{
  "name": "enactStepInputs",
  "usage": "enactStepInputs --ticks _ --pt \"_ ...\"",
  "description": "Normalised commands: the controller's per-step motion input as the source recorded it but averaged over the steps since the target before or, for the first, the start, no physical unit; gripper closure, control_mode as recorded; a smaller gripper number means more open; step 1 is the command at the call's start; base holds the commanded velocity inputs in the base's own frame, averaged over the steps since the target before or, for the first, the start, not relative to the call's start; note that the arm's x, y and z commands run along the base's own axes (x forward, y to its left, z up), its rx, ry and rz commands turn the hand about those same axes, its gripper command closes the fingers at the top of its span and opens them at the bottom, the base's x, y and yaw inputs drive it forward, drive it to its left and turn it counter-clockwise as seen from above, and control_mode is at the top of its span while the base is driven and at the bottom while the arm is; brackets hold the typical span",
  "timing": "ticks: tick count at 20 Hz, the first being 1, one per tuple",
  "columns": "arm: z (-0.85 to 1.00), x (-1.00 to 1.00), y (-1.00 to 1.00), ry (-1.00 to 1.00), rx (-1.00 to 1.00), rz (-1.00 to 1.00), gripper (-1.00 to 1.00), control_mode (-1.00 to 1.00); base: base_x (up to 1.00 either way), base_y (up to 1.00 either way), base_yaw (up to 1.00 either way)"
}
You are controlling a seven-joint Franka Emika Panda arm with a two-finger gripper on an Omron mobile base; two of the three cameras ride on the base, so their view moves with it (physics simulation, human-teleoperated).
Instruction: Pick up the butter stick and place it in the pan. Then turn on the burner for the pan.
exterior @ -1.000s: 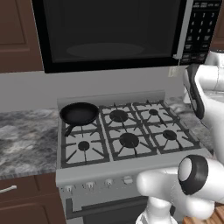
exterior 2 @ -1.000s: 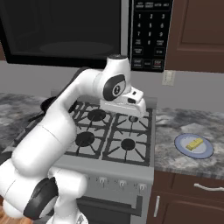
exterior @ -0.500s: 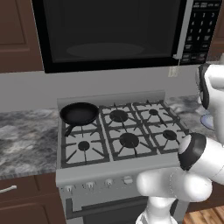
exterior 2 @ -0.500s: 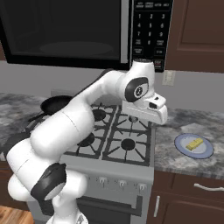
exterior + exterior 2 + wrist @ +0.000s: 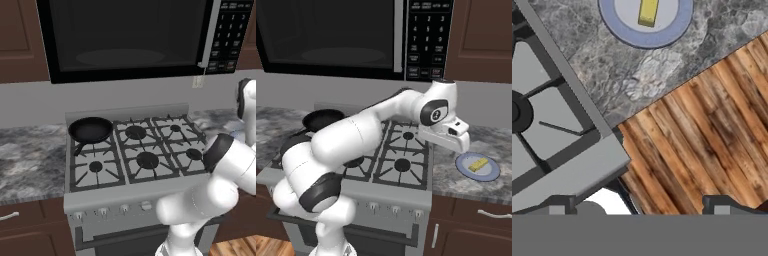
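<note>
While the keypad's digits read clearly, the pincer (image 5: 639,207) hangs spread wide — empty — near the butter stick (image 5: 648,12).

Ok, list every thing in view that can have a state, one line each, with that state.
butter stick: lying on the plate, not picked up.
plate: on the counter right of the stove, holding the butter.
pan: empty, on the stove's back left burner.
burner: no flame to be seen.
microwave: door closed.
gripper: open, holding nothing, above the counter's edge.

Glossy white arm (image 5: 356,135), seemingly black joints
</note>
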Motion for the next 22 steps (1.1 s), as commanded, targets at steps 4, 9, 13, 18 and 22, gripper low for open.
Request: enactStepInputs --ticks 4,9,13,18,22 --pt "-0.34 0.24 -0.44 0.00 0.04 -0.07 -1.00 -1.00 0.00 0.00 0.00" --pt "-0.26 0.33 -0.38 0.00 0.00 -0.01 -1.00 -1.00 0.00 0.00 0.00" --pt "-0.27 0.36 -0.35 0.00 0.01 0.00 -1.00 -1.00 0.00 0.00 0.00" --pt "-0.31 0.37 -0.31 0.00 0.03 -0.02 -1.00 -1.00 0.00 0.00 0.00" --pt "-0.29 0.40 -0.27 0.00 0.07 -0.08 -1.00 -1.00 0.00 0.00 0.00"
